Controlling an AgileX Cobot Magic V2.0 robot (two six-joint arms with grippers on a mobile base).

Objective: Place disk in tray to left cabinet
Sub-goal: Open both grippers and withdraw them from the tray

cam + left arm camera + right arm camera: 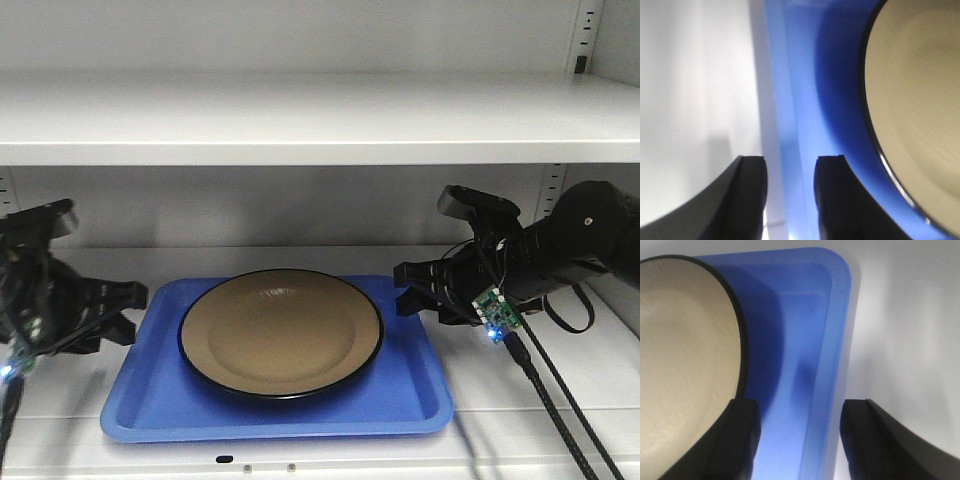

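The tan disk (280, 330) with its black rim lies flat in the blue tray (420, 400), which rests on a lower shelf of the left cabinet (560, 420). My left gripper (138, 310) is at the tray's left edge. In the left wrist view it (790, 165) is open, with the tray's rim (790, 100) running between its fingers and the disk (920, 100) to the right. My right gripper (405, 290) is at the tray's right edge. In the right wrist view it (800, 415) is open across the tray rim (835, 340), beside the disk (685, 340).
An upper shelf (300, 120) hangs low over the tray and both arms. Slotted upright rails (588, 30) stand at the back right corner. Black cables (560, 400) trail from the right arm across the shelf's front right.
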